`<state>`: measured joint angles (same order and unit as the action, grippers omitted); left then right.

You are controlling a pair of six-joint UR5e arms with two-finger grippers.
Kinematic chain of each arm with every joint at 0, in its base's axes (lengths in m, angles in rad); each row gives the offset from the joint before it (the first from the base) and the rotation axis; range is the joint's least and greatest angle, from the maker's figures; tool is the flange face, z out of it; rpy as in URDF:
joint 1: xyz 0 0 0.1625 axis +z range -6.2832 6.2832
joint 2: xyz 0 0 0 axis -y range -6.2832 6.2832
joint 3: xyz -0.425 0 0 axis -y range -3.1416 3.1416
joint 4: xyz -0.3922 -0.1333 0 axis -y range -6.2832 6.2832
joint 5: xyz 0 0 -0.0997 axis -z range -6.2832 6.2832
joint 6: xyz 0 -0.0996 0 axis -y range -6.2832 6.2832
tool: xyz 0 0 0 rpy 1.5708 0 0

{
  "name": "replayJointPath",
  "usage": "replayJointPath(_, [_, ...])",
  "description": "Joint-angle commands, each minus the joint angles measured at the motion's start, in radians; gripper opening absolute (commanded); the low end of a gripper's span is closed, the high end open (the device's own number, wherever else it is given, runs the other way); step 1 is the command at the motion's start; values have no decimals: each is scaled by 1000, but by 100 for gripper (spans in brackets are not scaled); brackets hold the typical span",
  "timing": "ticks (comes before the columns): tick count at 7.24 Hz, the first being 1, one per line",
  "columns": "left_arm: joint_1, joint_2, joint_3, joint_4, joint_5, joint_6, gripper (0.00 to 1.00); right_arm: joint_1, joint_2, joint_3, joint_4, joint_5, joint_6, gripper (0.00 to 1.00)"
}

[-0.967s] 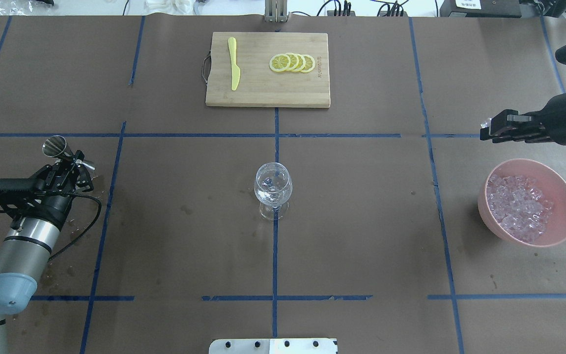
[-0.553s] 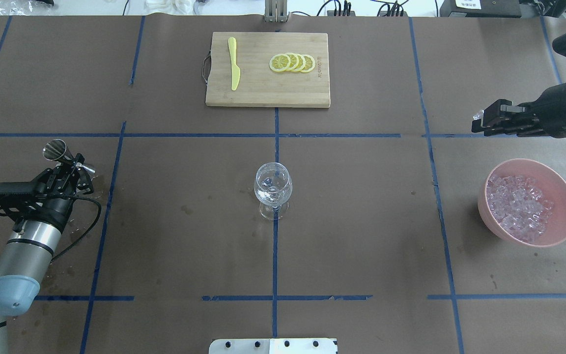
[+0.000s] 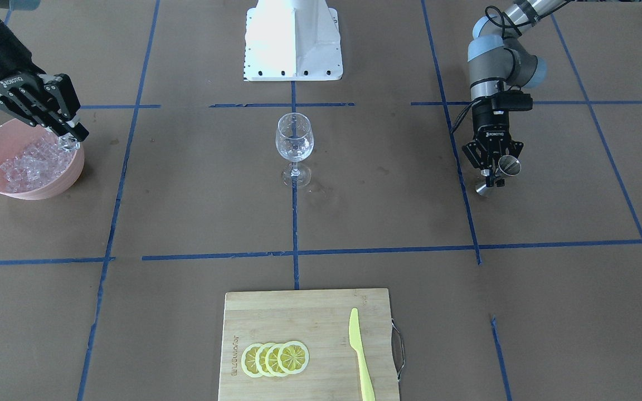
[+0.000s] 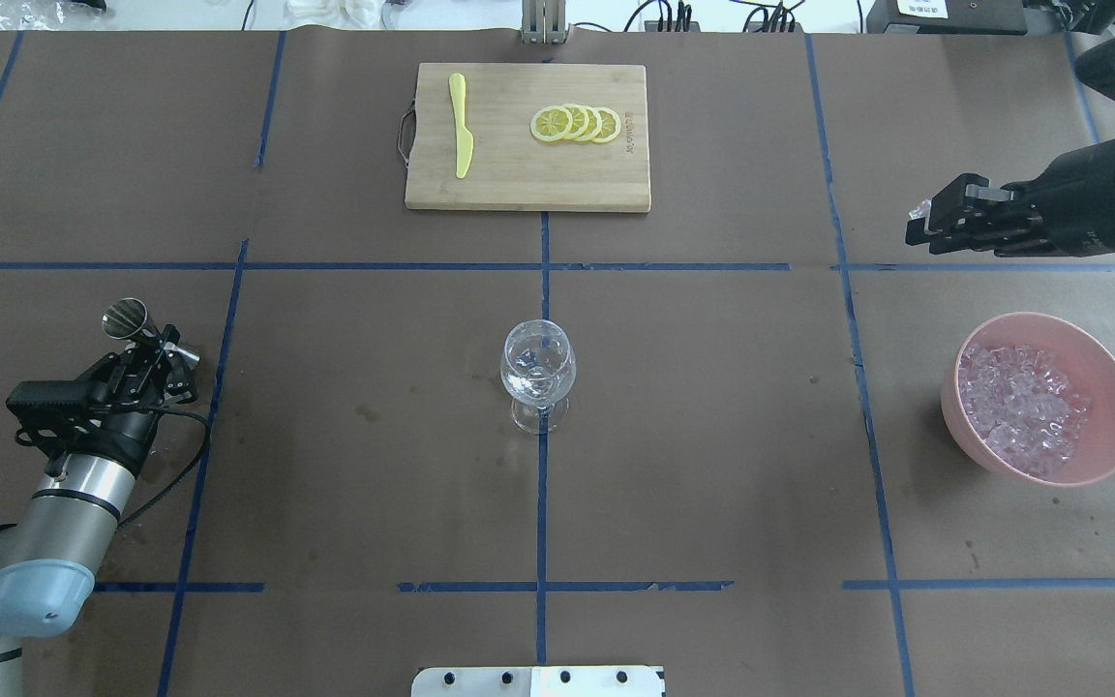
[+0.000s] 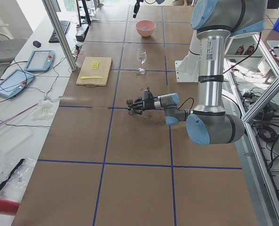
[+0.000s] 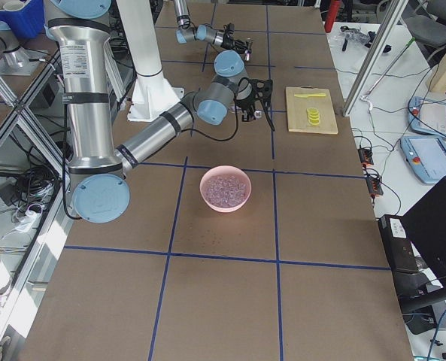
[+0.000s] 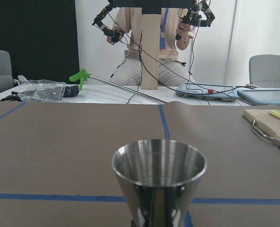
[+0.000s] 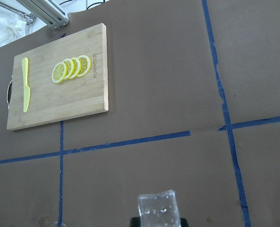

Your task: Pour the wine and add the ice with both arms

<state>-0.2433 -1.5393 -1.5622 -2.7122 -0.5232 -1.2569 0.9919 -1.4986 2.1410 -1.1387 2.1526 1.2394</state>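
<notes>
progress: midway-ish | right hand (image 4: pixel 920 228) pinching one ice cube (image 8: pixel 157 208) near right edge, not in wine glass (image 4: pixel 538 368) yet | left hand (image 4: pixel 153 341) clamped on jigger (image 4: pixel 124 318) near left edge, pour status unclear

Bright, even light from overhead fills every view; the brown tabletop (image 4: pixel 712 465) shows no hard glare. Shadows are soft: the pink bowl (image 4: pixel 1107 379) throws a faint one toward the wine glass (image 4: pixel 538 373). The white pedestal (image 3: pixel 293 39) is washed out. The steel jigger (image 7: pixel 158 182) carries streaky reflections, and the wall behind it is overexposed. The ice cube (image 8: pixel 157 210) looks slightly soft.
</notes>
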Motion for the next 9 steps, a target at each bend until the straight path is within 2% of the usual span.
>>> replayJointPath(1, [6, -7, -2, 28, 2, 2, 37, -2, 3, 0, 0, 1, 5, 0])
replayJointPath(2, [6, -8, -4, 29, 2, 2, 45, -2, 4, 0, 0, 1, 5, 0])
replayJointPath(4, [4, -7, -5, 28, 2, 8, 69, -4, 11, 0, 0, 1, 5, 0])
replayJointPath(5, [2, -5, -7, 28, 0, 46, 100, -12, 17, 0, 0, 0, 5, 0])
replayJointPath(6, [1, 5, -30, 26, -9, 95, 100, -12, 17, 0, 0, 0, 5, 0])
replayJointPath(9, [1, 79, -91, 28, -174, 125, 100, -19, 38, -1, -3, -2, 5, 0])
